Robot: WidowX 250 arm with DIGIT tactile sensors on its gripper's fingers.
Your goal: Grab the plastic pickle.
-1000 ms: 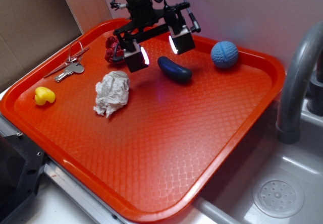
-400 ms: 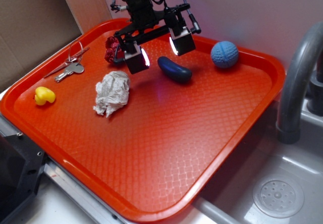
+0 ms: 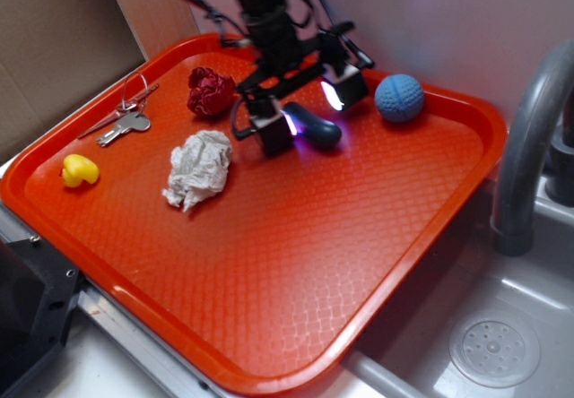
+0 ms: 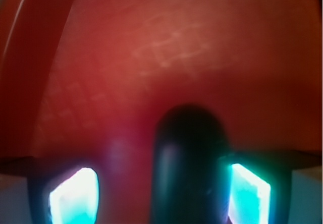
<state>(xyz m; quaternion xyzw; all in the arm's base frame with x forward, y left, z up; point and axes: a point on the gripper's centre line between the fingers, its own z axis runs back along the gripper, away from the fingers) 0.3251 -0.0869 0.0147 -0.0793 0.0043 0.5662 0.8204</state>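
The plastic pickle is a dark blue-grey sausage shape lying on the red tray near its back middle. My gripper is open and lowered around it, one finger on each side. In the wrist view the pickle stands blurred and dark between my two lit fingers, close to the right pad, with a gap to the left pad. The jaws do not grip it.
A blue textured ball sits at the tray's back right. A dark red wad, keys, a white crumpled cloth and a yellow toy lie to the left. A sink with a grey faucet is at the right.
My gripper has moved right and down from above the red wad's side, so its fingers now straddle the pickle. The red wad is now uncovered. The pickle has not moved.
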